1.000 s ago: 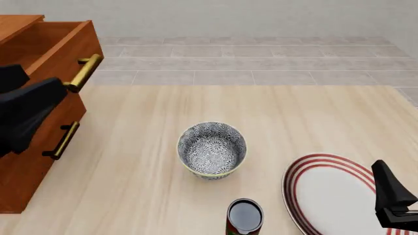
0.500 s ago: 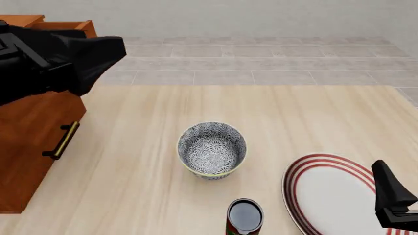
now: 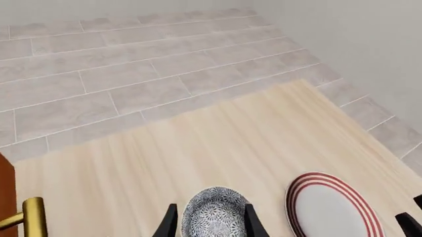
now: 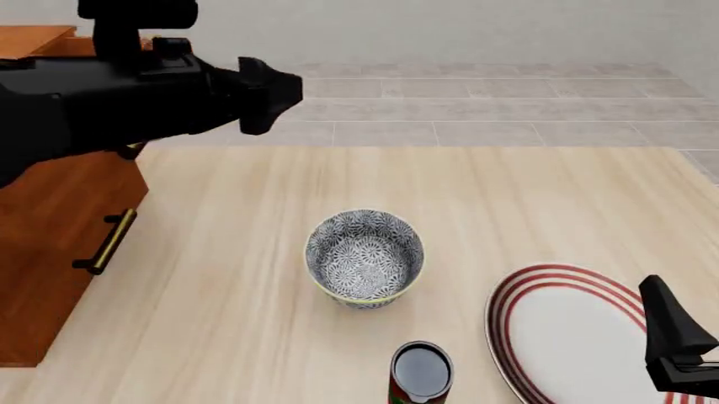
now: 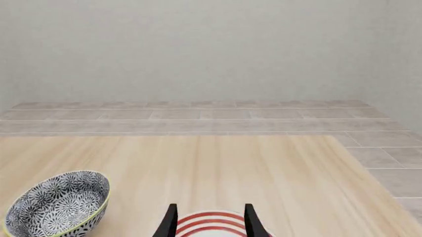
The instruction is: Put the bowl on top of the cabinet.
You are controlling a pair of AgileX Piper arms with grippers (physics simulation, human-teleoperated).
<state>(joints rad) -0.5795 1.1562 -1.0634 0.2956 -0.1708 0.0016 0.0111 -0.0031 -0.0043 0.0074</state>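
Hovering my left gripper (image 3: 207, 222) high w/ jaws apart, holding nothing, above the bowl (image 4: 364, 256) that sits right of the cabinet (image 4: 50, 244), I risk clipping its rim & tipping it if I drop off-centre.

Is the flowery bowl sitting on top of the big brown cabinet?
No, the bowl stands on the table, well to the right of the cabinet.

Front view looks down the table; both wrist views, nearer, share the bowl (image 4: 365, 256) and plate (image 4: 573, 332).
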